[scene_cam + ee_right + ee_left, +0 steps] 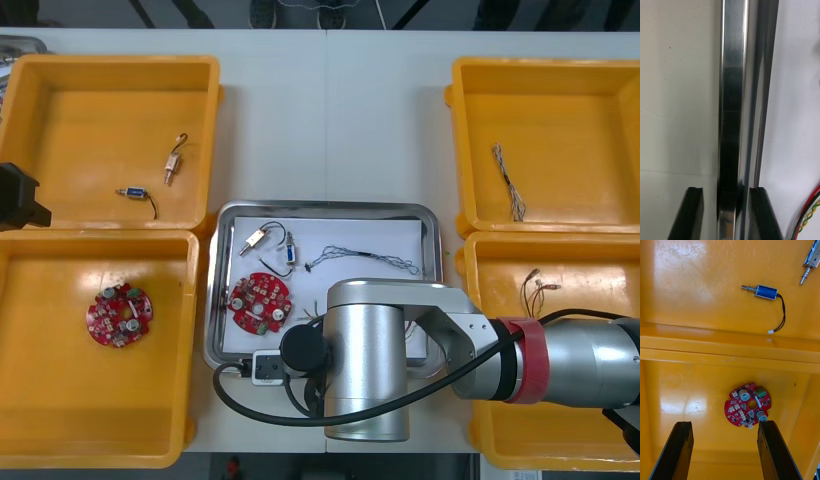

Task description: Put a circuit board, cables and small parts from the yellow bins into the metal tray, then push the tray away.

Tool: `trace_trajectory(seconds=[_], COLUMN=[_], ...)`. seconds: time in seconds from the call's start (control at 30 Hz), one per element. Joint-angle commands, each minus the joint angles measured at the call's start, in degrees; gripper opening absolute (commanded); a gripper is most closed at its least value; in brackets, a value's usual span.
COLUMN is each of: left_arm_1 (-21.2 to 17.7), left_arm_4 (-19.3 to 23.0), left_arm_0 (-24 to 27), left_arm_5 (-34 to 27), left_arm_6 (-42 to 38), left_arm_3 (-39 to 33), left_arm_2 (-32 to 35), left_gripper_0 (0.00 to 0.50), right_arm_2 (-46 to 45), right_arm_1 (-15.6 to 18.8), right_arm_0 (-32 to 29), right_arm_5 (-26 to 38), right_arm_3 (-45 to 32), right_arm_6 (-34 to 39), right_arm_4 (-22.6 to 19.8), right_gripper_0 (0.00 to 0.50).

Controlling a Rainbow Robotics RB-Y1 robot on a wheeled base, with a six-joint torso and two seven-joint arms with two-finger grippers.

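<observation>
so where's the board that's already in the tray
In the front view, the circuit board lies in the near-left corner of the metal tray, just robot-side of two small metal parts. The right claw straddles the tray's rim.

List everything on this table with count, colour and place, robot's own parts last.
Yellow plastic bins: four, yellow, two at each side of the table.
Metal tray: one, shiny rim, white inside, between the bins.
Round red circuit boards: two, red, one in the tray, one in the near left bin.
Small metal parts: four, silver or blue, two in the tray, two in the far left bin.
Twisted blue and white cable: one, in the tray.
Red and yellow cable: one, in the tray.
Other cables: two, colours unclear, one in each right bin.
Right gripper: one, black fingers, open astride the tray's near rim.
Left gripper: one, black fingers, open above the near left bin.
</observation>
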State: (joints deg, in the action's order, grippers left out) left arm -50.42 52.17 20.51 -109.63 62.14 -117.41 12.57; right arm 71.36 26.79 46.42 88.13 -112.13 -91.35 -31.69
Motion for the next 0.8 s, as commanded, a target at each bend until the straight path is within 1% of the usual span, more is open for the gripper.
trace_trajectory(seconds=[0.03,0.1,0.17,0.47,0.7,0.8], left_arm_1=[-2.05,-2.05,-2.05,-2.05,-2.05,-2.05], left_arm_4=[0.47,0.47,0.47,0.47,0.47,0.47], left_arm_0=[-1.26,-1.26,-1.26,-1.26,-1.26,-1.26], left_arm_5=[-0.37,-0.37,-0.37,-0.37,-0.37,-0.37], left_arm_6=[5.09,5.09,5.09,5.09,5.09,5.09], left_arm_3=[-0.98,-0.98,-0.98,-0.98,-0.98,-0.98], left_arm_2=[1.93,1.93,1.93,1.93,1.93,1.93], left_gripper_0=[0.5,0.5,0.5,0.5,0.5,0.5], right_arm_2=[0.71,0.8,0.8,0.8,0.89,0.89], right_arm_1=[-1.48,-1.48,-1.48,-1.21,0.98,1.69], right_arm_0=[1.65,1.65,1.65,3.23,5.69,7.01], right_arm_5=[-0.6,-0.6,-0.6,-1.12,-4.64,-4.81], right_arm_3=[-0.46,-0.72,-0.9,-0.9,-0.81,-0.81], right_arm_6=[0.03,0.03,-0.05,-0.41,-0.58,-0.76], right_arm_4=[0.48,1.19,1.54,1.98,2.24,2.33], right_gripper_0=[0.085,0.028,0.0,0.0,0.0,0.0])
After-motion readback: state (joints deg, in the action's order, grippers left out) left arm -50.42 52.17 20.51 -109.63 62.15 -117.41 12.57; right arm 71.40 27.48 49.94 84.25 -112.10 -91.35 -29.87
